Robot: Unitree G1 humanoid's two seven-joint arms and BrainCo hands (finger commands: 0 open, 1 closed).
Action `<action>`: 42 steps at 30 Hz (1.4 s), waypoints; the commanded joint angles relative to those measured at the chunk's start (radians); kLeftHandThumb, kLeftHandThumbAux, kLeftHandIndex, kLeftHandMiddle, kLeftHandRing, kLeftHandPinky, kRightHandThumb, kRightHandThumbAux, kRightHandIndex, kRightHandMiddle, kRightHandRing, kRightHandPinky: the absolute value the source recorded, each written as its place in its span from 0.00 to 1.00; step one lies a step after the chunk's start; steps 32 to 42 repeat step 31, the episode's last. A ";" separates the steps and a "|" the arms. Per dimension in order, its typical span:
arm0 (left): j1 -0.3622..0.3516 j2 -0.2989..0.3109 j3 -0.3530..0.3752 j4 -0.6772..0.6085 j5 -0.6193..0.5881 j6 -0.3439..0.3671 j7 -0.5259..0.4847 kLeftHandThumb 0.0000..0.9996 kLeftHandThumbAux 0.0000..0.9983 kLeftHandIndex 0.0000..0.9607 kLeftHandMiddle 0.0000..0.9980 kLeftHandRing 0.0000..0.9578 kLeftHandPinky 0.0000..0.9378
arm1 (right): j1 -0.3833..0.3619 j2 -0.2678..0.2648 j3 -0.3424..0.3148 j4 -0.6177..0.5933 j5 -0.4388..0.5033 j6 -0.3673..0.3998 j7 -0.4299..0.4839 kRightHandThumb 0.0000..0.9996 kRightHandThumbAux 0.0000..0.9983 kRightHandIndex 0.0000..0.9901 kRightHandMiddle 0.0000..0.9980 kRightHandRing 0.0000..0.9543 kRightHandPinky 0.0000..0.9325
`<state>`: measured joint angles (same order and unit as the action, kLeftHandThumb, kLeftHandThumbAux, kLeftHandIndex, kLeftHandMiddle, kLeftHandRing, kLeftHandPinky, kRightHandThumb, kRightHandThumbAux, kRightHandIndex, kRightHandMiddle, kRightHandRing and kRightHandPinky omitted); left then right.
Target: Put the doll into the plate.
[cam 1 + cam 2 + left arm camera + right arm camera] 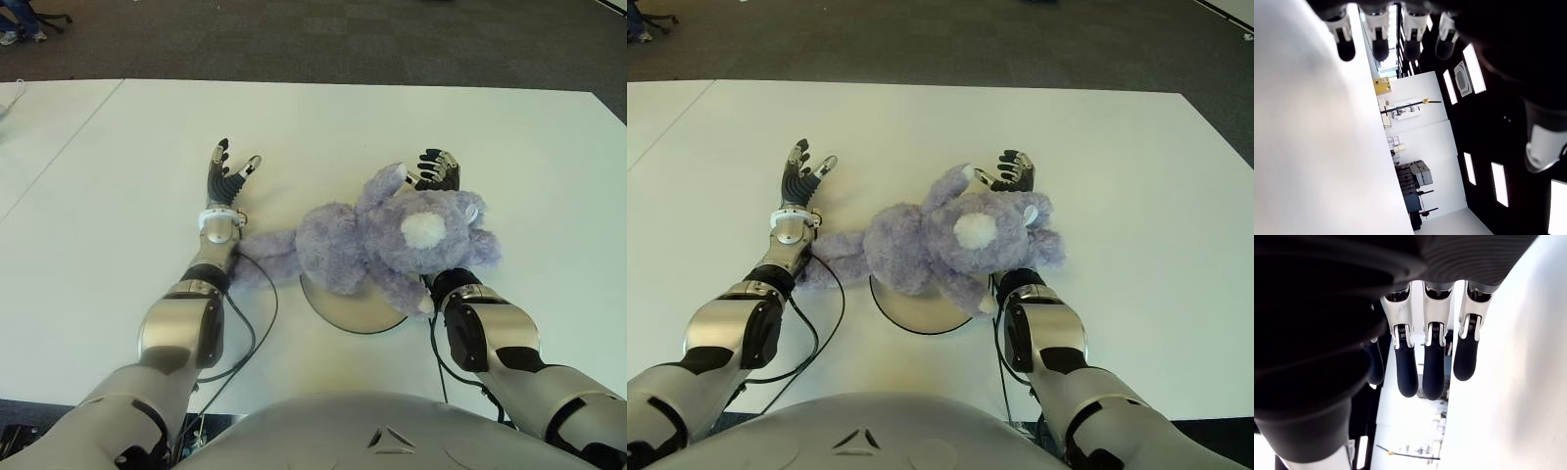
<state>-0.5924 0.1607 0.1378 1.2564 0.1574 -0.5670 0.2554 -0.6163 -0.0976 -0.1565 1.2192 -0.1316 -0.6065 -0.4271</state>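
- Spanning most of both eye views, the wide white rectangular table (323, 127) carries everything; its near edge runs just in front of the robot's torso, and dark carpet lies beyond its far edge.
- Sprawled near the middle of the near edge, the lilac plush teddy-bear doll (377, 240) lies with its belly over the plate, its head with the white muzzle toward the table's right edge and one leg trailing toward the left edge. Its long axis runs roughly parallel to the near edge.
- Mostly hidden under the doll, the round pale flat plate (343, 308) shows only its near rim, close to the table's near edge.
- The right hand (1011, 168) shows just beyond the doll's head; its wrist view shows straight, relaxed fingers holding nothing, but the doll still lies across the wrist.
- The left hand (227, 174) shows left of the doll, toward the table's left edge, fingers spread and empty, its forearm near the trailing leg.
- Judged from this, the doll is not yet placed in the plate. To finish well, the right hand should draw clear without snagging an ear; nudging the trailing leg and head inward would seat the doll fully, without sliding the plate.
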 commanded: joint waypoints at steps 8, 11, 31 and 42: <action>0.182 -0.102 -0.024 0.108 0.018 0.095 -0.028 0.00 0.52 0.01 0.02 0.01 0.02 | 0.242 0.065 0.006 0.133 -0.011 0.057 0.011 0.00 0.90 0.31 0.34 0.38 0.35; 0.182 -0.101 -0.025 0.108 0.019 0.098 -0.029 0.00 0.51 0.01 0.02 0.01 0.01 | 0.241 0.065 0.009 0.134 -0.014 0.062 0.006 0.00 0.90 0.31 0.35 0.39 0.35; 0.181 -0.097 -0.034 0.109 0.029 0.107 -0.026 0.00 0.51 0.01 0.02 0.01 0.02 | 0.239 0.067 0.004 0.133 -0.008 0.053 0.012 0.00 0.90 0.31 0.35 0.38 0.34; 0.181 -0.097 -0.034 0.109 0.029 0.107 -0.026 0.00 0.51 0.01 0.02 0.01 0.02 | 0.239 0.067 0.004 0.133 -0.008 0.053 0.012 0.00 0.90 0.31 0.35 0.38 0.34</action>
